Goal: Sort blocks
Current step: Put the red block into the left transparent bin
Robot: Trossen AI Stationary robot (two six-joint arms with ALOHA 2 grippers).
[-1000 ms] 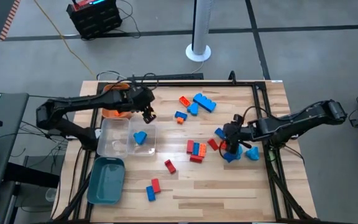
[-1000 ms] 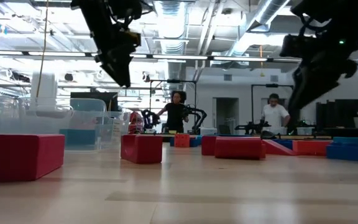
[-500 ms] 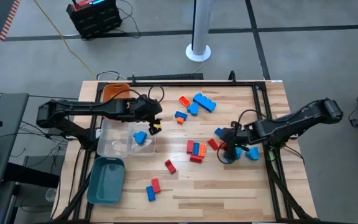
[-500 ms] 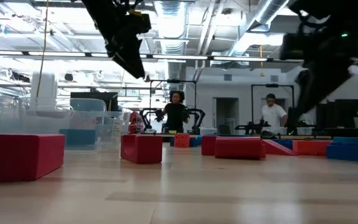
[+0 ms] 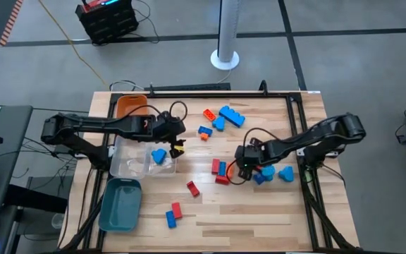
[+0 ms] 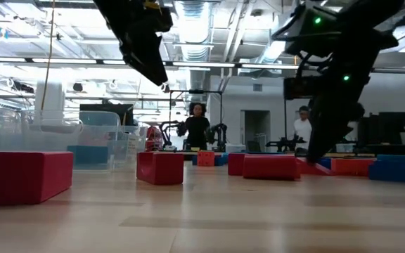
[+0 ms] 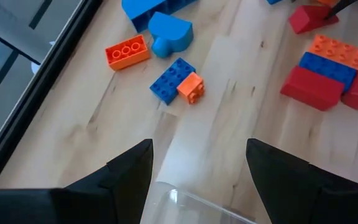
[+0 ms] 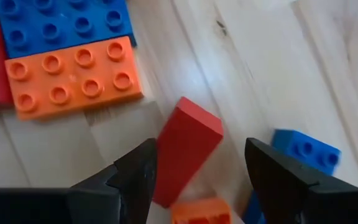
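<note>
Over the table (image 5: 259, 212), blocks (image 5: 223, 117) lie scattered mid-board; your left gripper (image 5: 177, 147) hangs spread and empty by the clear tray (image 5: 122, 161), your right gripper (image 8: 199, 186) straddles the red wedge (image 8: 185, 148), spread, so square up, then squeeze

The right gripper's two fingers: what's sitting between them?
A red block lies between the right gripper's open fingers on the wood, shown in the right wrist view.

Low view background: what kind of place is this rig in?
Likely a robotics lab or workshop: exposed ceiling ducts, another robot arm rig on a bench behind, and people standing at workstations.
</note>
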